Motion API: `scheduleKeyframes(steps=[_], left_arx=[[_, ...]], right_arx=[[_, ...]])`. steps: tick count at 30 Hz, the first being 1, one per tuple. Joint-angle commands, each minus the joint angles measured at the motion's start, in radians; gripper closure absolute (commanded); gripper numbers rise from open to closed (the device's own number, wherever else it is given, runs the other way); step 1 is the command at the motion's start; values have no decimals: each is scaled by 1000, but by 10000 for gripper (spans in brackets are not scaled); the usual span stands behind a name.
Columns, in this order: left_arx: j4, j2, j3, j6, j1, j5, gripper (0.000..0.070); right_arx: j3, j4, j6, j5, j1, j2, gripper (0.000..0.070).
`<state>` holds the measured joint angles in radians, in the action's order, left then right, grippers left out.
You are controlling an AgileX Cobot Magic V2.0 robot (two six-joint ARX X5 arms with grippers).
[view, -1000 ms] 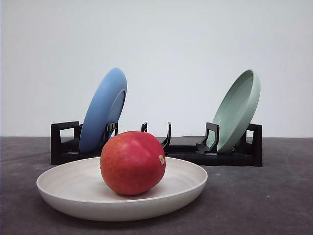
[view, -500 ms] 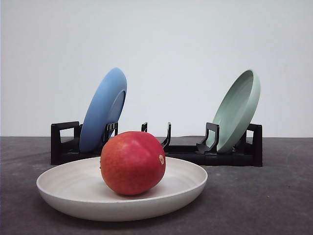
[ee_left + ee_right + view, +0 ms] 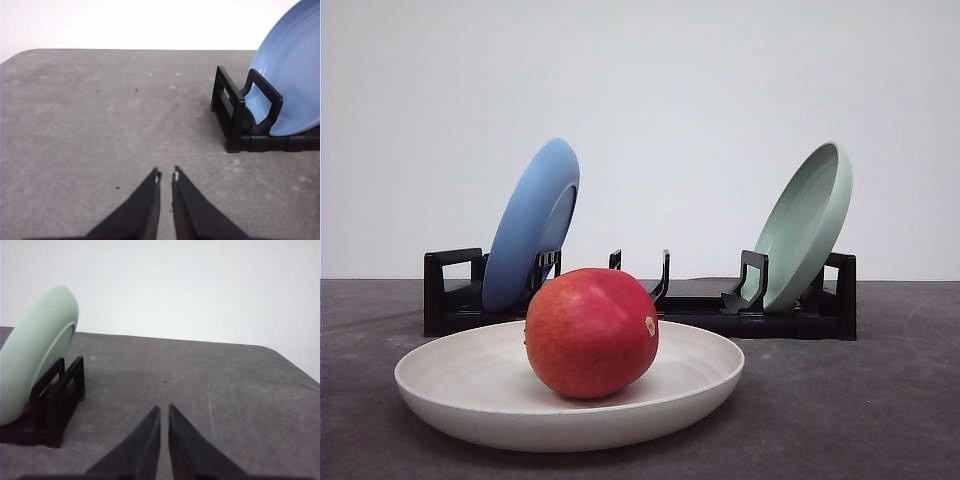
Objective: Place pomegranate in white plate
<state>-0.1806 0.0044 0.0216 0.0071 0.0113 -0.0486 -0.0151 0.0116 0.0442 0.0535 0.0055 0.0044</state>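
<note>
Red-orange pomegranate (image 3: 591,332), cream white plate (image 3: 450,385), blue plate (image 3: 531,224), seemingly pale-green plate (image 3: 806,225)

The front view sits low, near table height, looking forward across the grey table (image 3: 880,420); the white plate (image 3: 460,375) lies close at 6 o'clock, the black rack (image 3: 790,322) behind it. The left wrist view looks over the tabletop toward the rack's left end and the blue plate (image 3: 292,80), shared with the front view. The right wrist view faces the rack's right end and the green plate (image 3: 35,352), likewise shared.
</note>
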Motion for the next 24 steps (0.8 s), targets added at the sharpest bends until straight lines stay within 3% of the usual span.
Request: scheduleKeyframes(steps=[1, 24], left_arx=[[-5, -1, -10, 4, 2, 1, 675], [-5, -1, -10, 4, 2, 1, 675]], right_arx=[[4, 11, -14, 0, 0, -1, 676], [4, 11, -14, 0, 0, -1, 676]])
